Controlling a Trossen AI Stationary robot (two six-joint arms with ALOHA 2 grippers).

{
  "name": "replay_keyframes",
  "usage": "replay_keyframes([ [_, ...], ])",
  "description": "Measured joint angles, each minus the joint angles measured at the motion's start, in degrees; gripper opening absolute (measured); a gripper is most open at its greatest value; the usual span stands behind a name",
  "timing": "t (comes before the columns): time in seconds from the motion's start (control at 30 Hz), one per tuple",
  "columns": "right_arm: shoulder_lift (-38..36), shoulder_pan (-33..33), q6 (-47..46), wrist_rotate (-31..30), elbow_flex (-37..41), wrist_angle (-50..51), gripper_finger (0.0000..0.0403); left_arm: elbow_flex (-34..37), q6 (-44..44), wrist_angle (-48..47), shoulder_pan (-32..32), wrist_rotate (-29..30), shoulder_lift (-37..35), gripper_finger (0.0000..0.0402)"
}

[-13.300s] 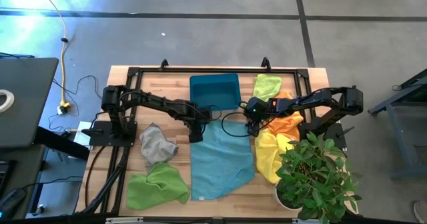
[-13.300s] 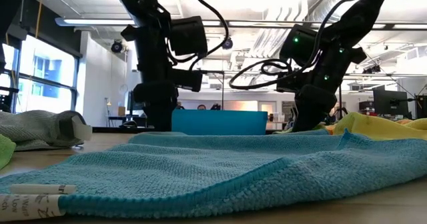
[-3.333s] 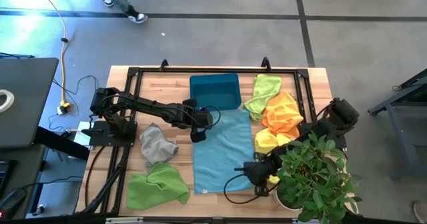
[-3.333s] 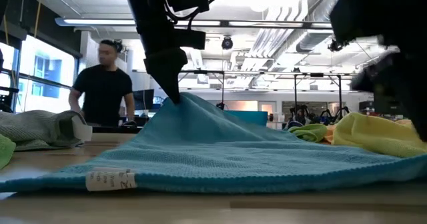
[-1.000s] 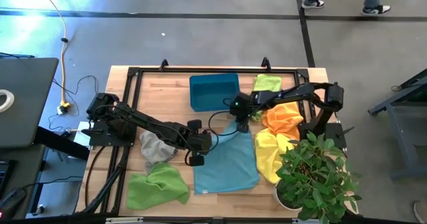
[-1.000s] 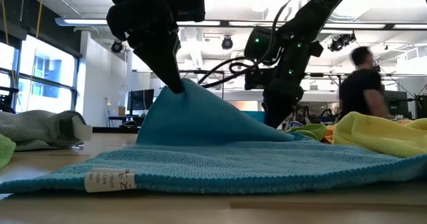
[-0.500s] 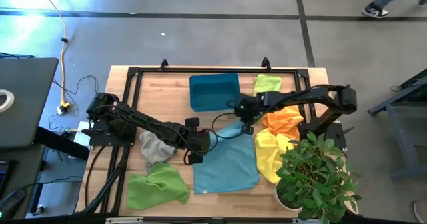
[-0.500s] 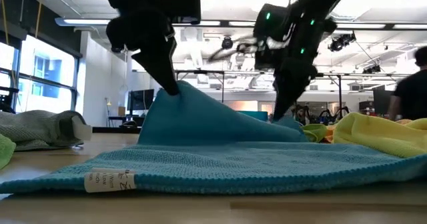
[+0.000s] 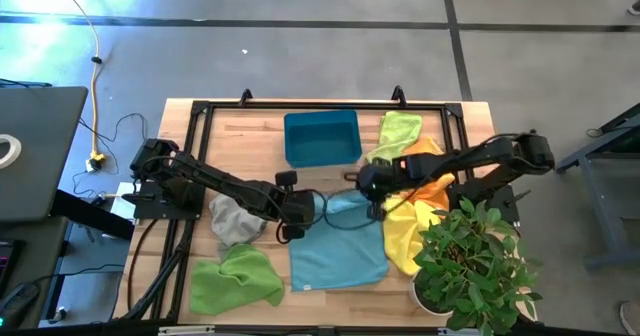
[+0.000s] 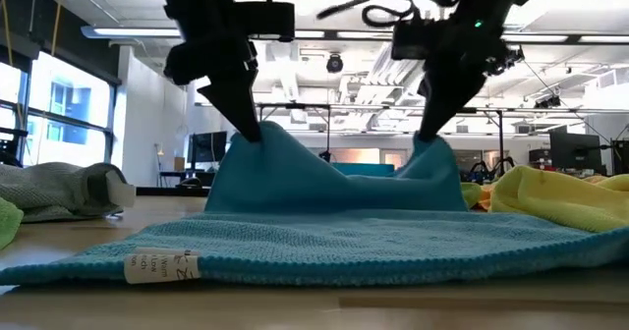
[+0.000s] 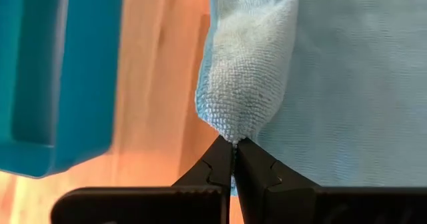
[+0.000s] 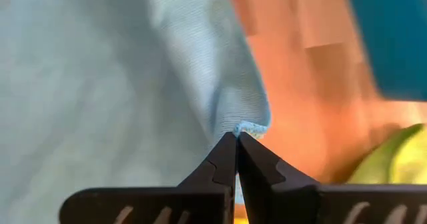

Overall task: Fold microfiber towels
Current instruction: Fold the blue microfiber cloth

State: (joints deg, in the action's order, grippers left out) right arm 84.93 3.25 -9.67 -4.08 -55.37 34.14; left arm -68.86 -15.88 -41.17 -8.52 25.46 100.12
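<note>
the light blue microfiber towel point(image 9: 338, 246) lies in the lower middle of the high view, on the wooden table point(image 9: 245, 136), its near half flat and its two far corners lifted off the wood. the left gripper point(image 9: 297, 219) sits at the towel's upper left corner, its jaws pressed together on a pinch of the blue cloth; the left wrist view shows the closed fingertips point(image 11: 227, 159) biting the corner's tip. the right gripper point(image 9: 377, 198) is at the upper right corner, jaws likewise clamped together on the cloth, with the fingertips point(image 12: 233, 151) nipping the corner's edge in the right wrist view. in the low view the light blue towel point(image 10: 334, 232) rises in two peaks in the middle of the frame, one under each gripper, sagging between them, and a white label point(image 10: 162, 265) shows on its near edge at lower left.

a teal plastic bin point(image 9: 322, 138) stands just above the towel in the high view. a grey towel point(image 9: 236, 219) lies crumpled left of the blue one, with a lime green towel point(image 9: 236, 279) below it at lower left. to the right, a second lime green towel point(image 9: 398, 130) sits at the top, an orange towel point(image 9: 436, 188) below it, and a yellow towel point(image 9: 402, 234) touching the blue towel's right edge. a potted plant point(image 9: 475, 266) fills the lower right.
</note>
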Motion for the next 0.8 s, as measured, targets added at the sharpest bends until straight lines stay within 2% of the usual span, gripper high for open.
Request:
replay_keyframes([
  [0.1, -0.20, 3.84, -2.77, -3.40, 0.00, 1.09, 0.0000, 0.00, -0.45, 0.02, -1.39, -0.55, 0.00, 0.0001],
  [0.2, -0.99, 7.50, -5.73, -9.94, 0.00, 2.54, 0.0000, -0.01, -0.44, 0.05, -2.91, 0.80, 0.00, 0.0001],
  [0.37, -2.67, 12.43, -10.49, -23.27, 0.00, 3.94, 0.0000, -2.53, -0.48, -1.33, -4.75, 9.21, 0.00, 0.0001],
  [0.47, -2.85, 14.98, -12.94, -24.59, 0.00, 4.08, 0.0000, -4.13, -0.62, -1.51, -5.68, 12.43, 0.00, 0.0001],
  [0.53, -2.84, 17.26, -15.80, -23.82, 0.00, 4.88, 0.0000, -5.07, -0.54, -1.45, -6.53, 11.49, 0.00, 0.0001],
  [0.73, -2.83, 24.44, -22.00, -23.23, 0.00, 4.90, 0.0000, -5.35, -0.55, -1.46, -9.02, 1.04, 0.00, 0.0001],
  [0.8, -2.83, 26.16, -24.42, -23.20, 0.00, 4.89, 0.0000, -5.35, -1.26, -1.15, -9.48, -0.85, 0.00, 0.0001],
])
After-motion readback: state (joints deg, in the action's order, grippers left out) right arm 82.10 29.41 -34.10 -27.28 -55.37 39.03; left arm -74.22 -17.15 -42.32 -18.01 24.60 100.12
